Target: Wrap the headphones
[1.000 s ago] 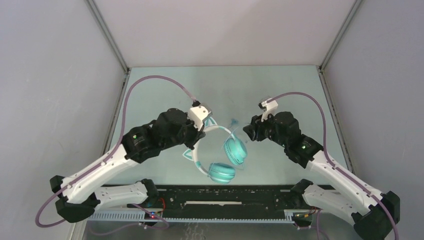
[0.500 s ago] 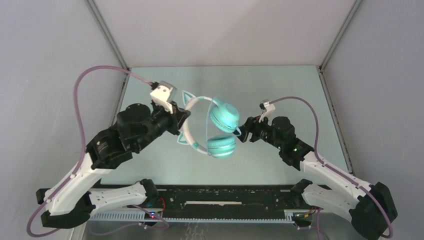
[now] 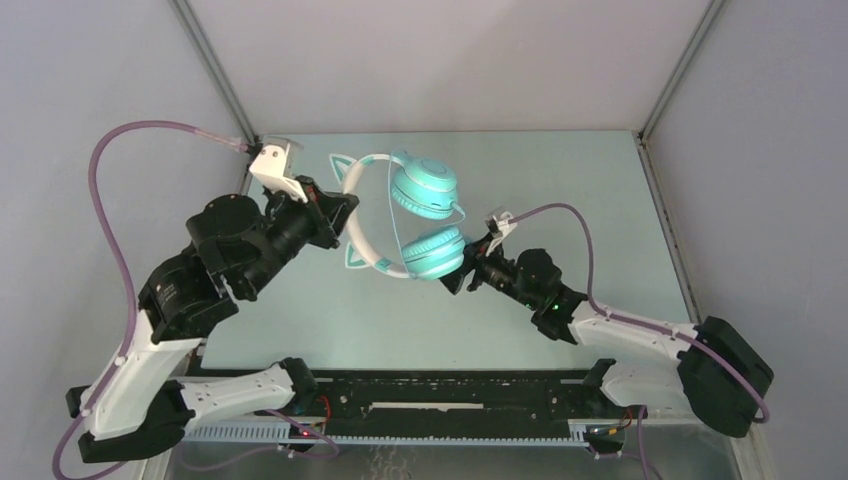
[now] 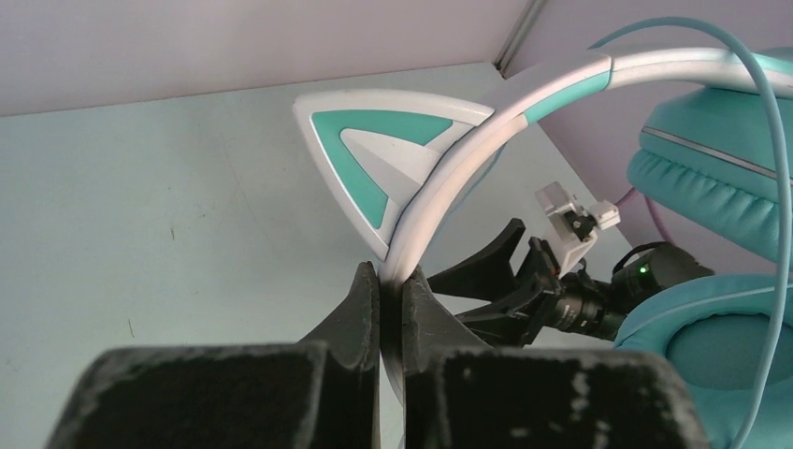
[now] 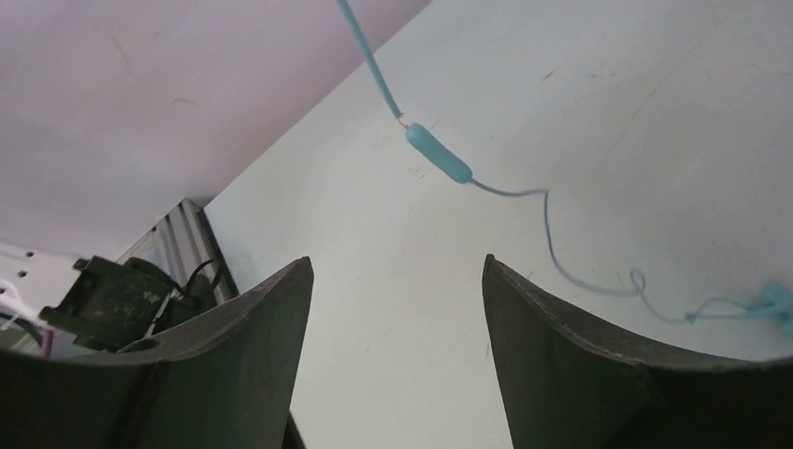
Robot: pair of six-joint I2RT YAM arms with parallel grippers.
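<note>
Headphones [image 3: 425, 190] raised toward the table's [image 3: 560, 170] far edge, left gripper [image 4: 390, 281] clamping headband [image 4: 468, 154], right gripper [image 5: 397, 271] spread.

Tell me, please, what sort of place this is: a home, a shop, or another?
Most likely a robot lab's test cell. The left arm and right arm are mounted at the edge of a table, and plain grey walls with metal posts close it in.
</note>
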